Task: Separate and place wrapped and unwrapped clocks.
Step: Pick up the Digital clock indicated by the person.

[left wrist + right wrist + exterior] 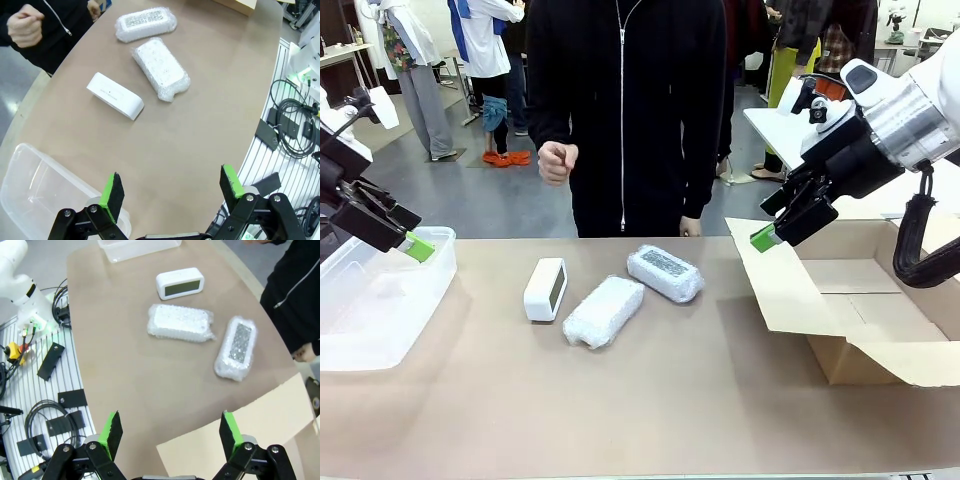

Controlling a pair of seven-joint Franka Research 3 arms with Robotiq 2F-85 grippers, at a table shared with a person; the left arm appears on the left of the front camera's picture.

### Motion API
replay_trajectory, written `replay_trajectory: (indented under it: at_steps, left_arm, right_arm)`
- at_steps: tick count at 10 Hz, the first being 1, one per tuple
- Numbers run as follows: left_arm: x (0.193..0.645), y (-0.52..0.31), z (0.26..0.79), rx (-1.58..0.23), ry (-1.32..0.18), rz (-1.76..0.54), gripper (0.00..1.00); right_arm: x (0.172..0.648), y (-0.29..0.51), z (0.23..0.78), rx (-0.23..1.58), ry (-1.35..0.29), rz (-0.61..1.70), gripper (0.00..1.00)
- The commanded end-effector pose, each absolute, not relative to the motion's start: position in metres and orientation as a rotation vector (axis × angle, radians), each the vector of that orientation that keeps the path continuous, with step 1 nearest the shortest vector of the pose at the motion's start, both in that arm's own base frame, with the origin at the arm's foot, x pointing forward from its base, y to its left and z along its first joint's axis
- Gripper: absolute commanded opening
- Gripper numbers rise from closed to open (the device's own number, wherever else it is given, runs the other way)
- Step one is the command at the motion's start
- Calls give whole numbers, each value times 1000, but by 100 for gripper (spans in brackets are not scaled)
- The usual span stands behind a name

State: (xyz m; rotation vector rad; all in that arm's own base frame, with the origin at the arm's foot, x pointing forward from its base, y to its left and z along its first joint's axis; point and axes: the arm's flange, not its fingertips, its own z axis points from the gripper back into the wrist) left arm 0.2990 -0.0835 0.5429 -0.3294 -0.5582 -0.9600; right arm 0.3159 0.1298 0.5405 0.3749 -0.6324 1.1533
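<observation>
The bare white clock (545, 289) (115, 95) (180, 283) stands on edge on the brown table, its grey display facing right in the front view. Beside it lie two bubble-wrapped clocks, one near the middle (604, 311) (160, 68) (180, 322) and one farther back right (665, 272) (145, 23) (236, 347). My left gripper (417, 246) (172, 191) hangs open above the clear bin. Over the cardboard box's flap my right gripper (766, 237) (171, 432) is raised and open too. Both are empty.
A clear plastic bin (380, 300) (35, 185) (140, 247) sits at the table's left end, an open cardboard box (865, 310) (250, 435) at the right. A person in black stands at the far side, one fist (557, 162) (22, 26) raised.
</observation>
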Motion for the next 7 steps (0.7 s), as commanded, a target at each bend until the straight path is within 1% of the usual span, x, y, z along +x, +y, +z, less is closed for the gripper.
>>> replay_trajectory:
  at_steps: [1,7]
  left_arm:
    - [299,-82,543,-342,-561,-970,100]
    - [299,-82,543,-342,-561,-970,100]
  right_arm:
    - [316,129,541,399,-636,1172,100]
    - [316,129,541,399,-636,1172,100]
